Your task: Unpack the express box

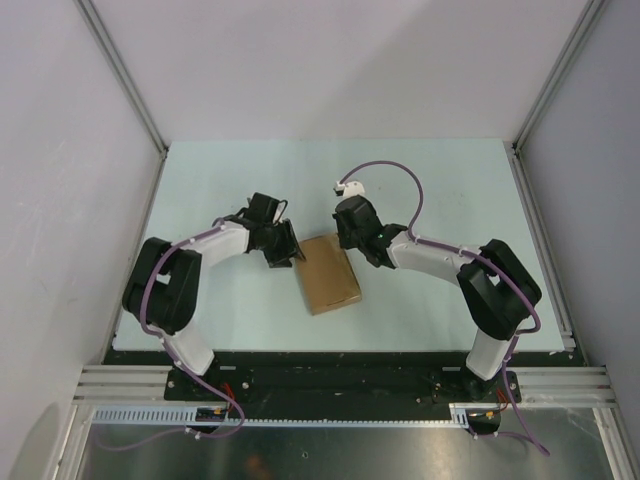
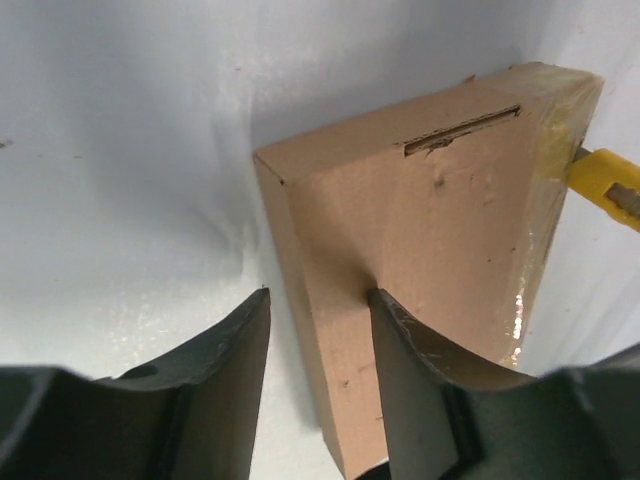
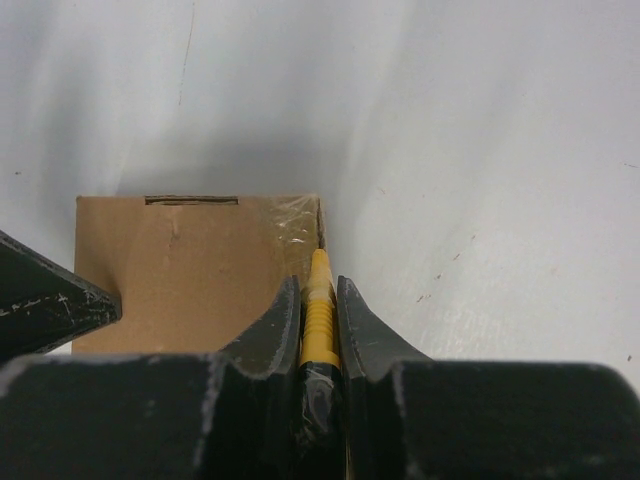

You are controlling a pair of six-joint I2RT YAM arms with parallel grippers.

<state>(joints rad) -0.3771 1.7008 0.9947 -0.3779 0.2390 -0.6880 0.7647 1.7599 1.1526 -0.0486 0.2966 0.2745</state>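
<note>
Cardboard express box (image 1: 328,274) closed | left tool (image 2: 320,296) spread | right tool (image 3: 318,283) pinching yellow knife (image 3: 318,322)

The left gripper (image 2: 320,300) hangs low over the white worktop (image 2: 130,200), its two dark fingers (image 2: 225,390) apart and straddling the left side of the express box (image 2: 420,240). One finger is over bare worktop and the other over the box's brown top. The box lies flat, with a narrow slot (image 2: 462,131) near its far end and clear tape (image 2: 545,190) shining along its right edge. A yellow knife (image 2: 605,180) pokes in against that taped edge.
</note>
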